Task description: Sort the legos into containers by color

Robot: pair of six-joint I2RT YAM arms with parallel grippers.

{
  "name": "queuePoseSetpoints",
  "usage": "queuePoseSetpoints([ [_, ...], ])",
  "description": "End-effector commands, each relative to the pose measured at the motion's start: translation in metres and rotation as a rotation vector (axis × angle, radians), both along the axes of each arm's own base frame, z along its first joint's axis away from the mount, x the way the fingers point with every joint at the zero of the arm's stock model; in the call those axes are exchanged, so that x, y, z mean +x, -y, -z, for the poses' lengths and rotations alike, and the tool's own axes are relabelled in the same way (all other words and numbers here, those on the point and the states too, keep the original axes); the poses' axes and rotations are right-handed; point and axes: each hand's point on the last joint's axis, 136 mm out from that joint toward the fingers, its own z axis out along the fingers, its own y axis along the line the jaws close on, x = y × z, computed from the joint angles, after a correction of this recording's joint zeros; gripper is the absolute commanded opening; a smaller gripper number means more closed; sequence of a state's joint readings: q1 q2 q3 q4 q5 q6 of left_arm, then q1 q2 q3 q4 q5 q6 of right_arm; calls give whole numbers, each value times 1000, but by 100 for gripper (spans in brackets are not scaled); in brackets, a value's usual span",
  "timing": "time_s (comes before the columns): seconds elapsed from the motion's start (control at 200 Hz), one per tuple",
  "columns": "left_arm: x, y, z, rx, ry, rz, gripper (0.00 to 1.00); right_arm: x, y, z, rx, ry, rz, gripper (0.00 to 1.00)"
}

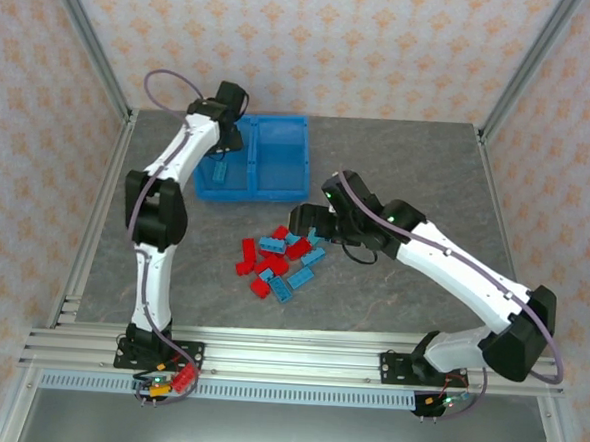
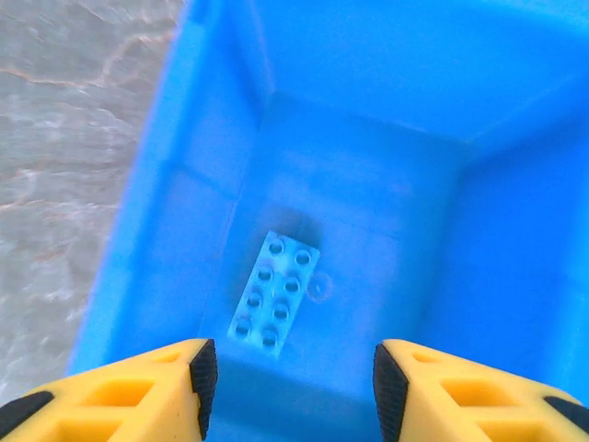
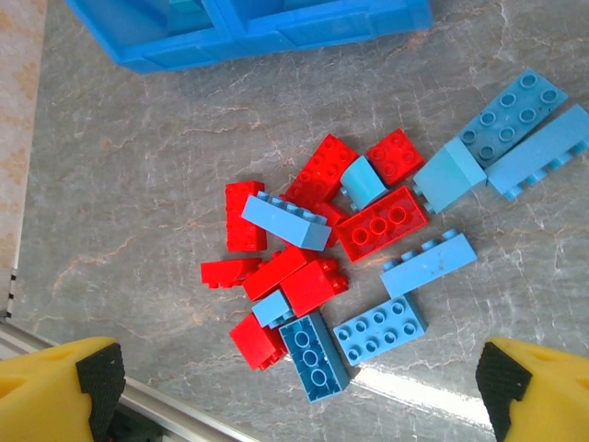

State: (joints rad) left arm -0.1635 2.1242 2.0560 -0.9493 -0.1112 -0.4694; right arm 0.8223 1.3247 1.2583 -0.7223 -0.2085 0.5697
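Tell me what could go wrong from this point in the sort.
1. The pile has red and blue bricks touching and overlapping; the open right hand above it could pinch two colours at once or scatter neighbours.
2. The open left hand hangs close to the bin wall over the light blue brick; pulling away, it might clip the wall and shift the bin.

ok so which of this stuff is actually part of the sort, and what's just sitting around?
Part of the job:
- loose red and light-blue legos piled on the table
- light-blue brick already in the bin
- left gripper, open above that brick
- right gripper, open above the pile

Just there:
- aluminium frame rails
- patterned walls
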Motion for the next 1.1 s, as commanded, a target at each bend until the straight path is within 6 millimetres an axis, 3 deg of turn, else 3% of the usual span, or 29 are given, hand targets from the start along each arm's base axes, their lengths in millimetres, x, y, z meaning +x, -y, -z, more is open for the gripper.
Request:
queuePoseSetpoints([
  [0.0,-51,17,-72,-139,99,34,50,-3,9,-13,61,25,68,99],
  [0.09,-88,47,-86,-216,153,115,50,-7,23,-19,51,52,96,99],
  [0.17,-122,76,-85,-259,164,178,50,-10,31,-21,40,63,107,99],
  [0.29,-166,128,-55,-348,96,317,52,-17,45,-27,47,82,137,99],
  [0.41,-197,167,-10,-386,-25,457,68,-23,53,-25,70,72,163,99],
  [0.611,-214,170,55,-299,-192,594,100,-32,67,-16,55,57,191,99],
  [0.766,-215,182,83,-319,-262,660,100,-34,73,-15,27,57,193,99],
  [1.001,-208,179,113,-266,-298,665,100,-32,73,-4,13,43,209,99],
  [1.096,-208,180,122,-270,-310,662,91,-31,70,-4,10,42,203,100],
])
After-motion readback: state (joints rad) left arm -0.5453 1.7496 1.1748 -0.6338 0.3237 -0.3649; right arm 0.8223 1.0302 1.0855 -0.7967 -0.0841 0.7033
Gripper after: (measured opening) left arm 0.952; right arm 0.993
